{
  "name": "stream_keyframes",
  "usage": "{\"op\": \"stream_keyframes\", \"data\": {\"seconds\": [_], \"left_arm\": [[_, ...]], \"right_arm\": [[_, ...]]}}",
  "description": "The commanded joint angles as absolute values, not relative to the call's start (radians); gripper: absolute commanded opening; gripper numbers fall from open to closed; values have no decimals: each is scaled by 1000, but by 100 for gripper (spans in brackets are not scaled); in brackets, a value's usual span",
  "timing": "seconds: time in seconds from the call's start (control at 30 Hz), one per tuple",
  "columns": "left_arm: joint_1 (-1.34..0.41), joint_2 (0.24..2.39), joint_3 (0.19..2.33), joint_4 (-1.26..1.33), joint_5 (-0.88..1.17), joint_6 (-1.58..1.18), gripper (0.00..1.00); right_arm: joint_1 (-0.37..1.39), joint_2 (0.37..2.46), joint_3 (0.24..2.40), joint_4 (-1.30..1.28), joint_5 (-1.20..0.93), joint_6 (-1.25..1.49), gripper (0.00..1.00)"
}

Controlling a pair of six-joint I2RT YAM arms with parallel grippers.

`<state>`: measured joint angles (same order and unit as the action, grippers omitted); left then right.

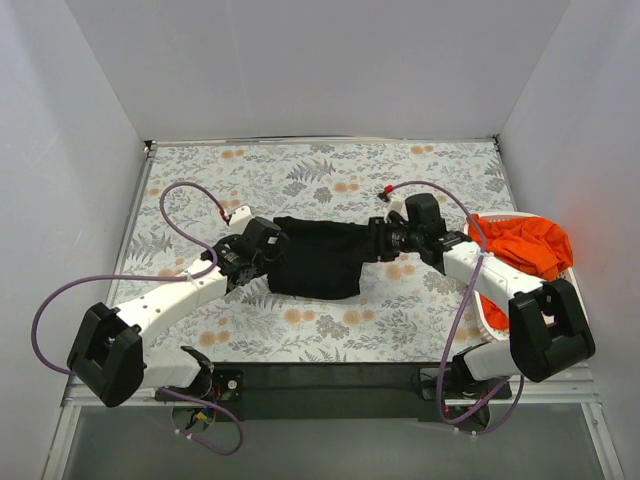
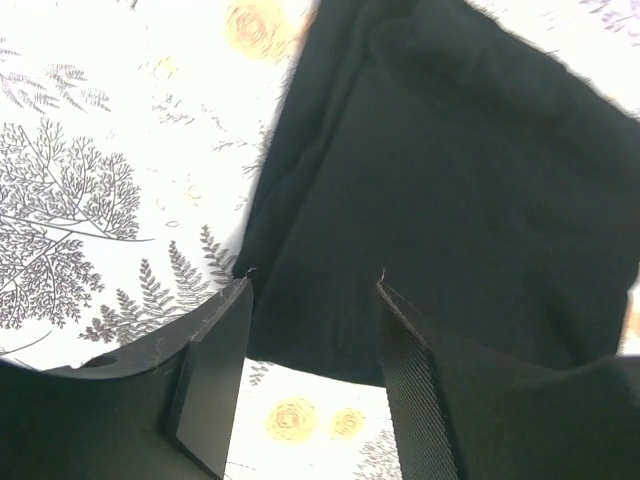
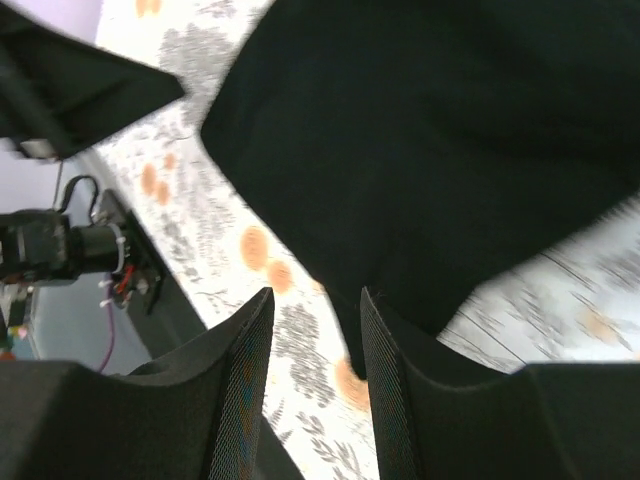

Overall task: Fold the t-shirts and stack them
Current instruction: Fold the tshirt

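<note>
Reaching in from the near left corner, the left arm [image 1: 165, 305] slants across the floral surface [image 1: 330, 170] and brings the left fingers [image 1: 268, 247] to the left edge of the black t-shirt [image 1: 320, 260]. In the left wrist view these fingers stand well apart. The dark cloth lies flat on the surface below and beyond their tips, and its near hem shows in the gap between them, so they are spread and clamp nothing. The black t-shirt sits near the middle of the surface as a roughly rectangular folded shape. Its wider part is toward the left, and a narrower, bunched end runs out to the right. The right fingers [image 1: 388, 240] are at that bunched end, carried by the right arm [image 1: 480, 275], which angles in from the near right corner. In the right wrist view they are parted with a narrower gap. The patterned surface is visible between them, and a corner of the black cloth comes down just beside the gap. That part is blurred, so it is not clear whether the cloth touches either finger. At the far right edge of the surface stands a white slatted basket [image 1: 492, 318] with a crumpled orange t-shirt [image 1: 525, 245] heaped in it, partly behind the right arm.
</note>
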<state>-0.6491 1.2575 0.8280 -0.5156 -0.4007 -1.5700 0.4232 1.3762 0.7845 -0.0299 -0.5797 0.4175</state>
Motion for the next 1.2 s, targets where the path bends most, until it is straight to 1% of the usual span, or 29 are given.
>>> {"op": "stream_keyframes", "data": {"seconds": [0.0,0.13,0.17,0.23,0.27,0.3,0.37,0.43,0.47,0.5,0.53,0.57,0.6,0.67,0.7,0.73,0.8,0.83,0.93,1.03,1.1,1.17], "left_arm": [[-640,1276,787,-477,-400,-1583,47],[-629,1305,721,-439,-388,-1644,36],[-629,1311,706,-430,-365,-1657,29],[-624,1319,657,-404,-335,-1696,20],[-624,1324,643,-400,-324,-1709,11],[-618,1327,615,-400,-307,-1724,6],[-611,1321,600,-411,-298,-1749,1],[-607,1283,597,-426,-296,-1746,0],[-606,1264,600,-431,-302,-1737,1],[-604,1247,606,-436,-310,-1726,6],[-595,1183,653,-439,-340,-1689,19],[-595,1183,653,-439,-341,-1669,19],[-586,1172,666,-427,-350,-1651,32],[-572,1161,692,-393,-359,-1597,46],[-551,1163,698,-347,-351,-1542,52],[-534,1182,718,-324,-312,-1510,60],[-490,1215,738,-246,-272,-1429,67],[-473,1257,747,-218,-232,-1401,70],[-414,1343,796,-118,-158,-1301,71],[-365,1459,853,-36,-40,-1232,71],[-341,1533,903,-8,52,-1195,70],[-330,1581,940,-5,101,-1125,69]], "right_arm": [[486,1410,859,-14,-614,448,40],[497,1486,828,35,-621,457,39],[495,1514,816,46,-620,457,39],[486,1557,785,73,-615,454,38],[483,1569,775,83,-615,453,38],[477,1581,766,89,-620,451,38],[466,1597,750,98,-623,442,37],[459,1576,758,92,-624,414,37],[454,1565,764,91,-621,405,37],[446,1556,770,87,-623,394,37],[401,1530,810,65,-624,341,41],[400,1529,810,64,-623,341,41],[387,1528,822,54,-623,327,43],[345,1539,869,23,-633,276,47],[322,1546,886,17,-634,259,49],[312,1564,903,12,-632,247,51],[296,1586,951,9,-626,215,56],[284,1612,966,11,-624,204,57],[272,1680,1031,11,-632,170,59],[267,1751,1087,12,-669,141,60],[267,1790,1115,12,-689,120,60],[264,1812,1127,12,-718,107,61]]}}
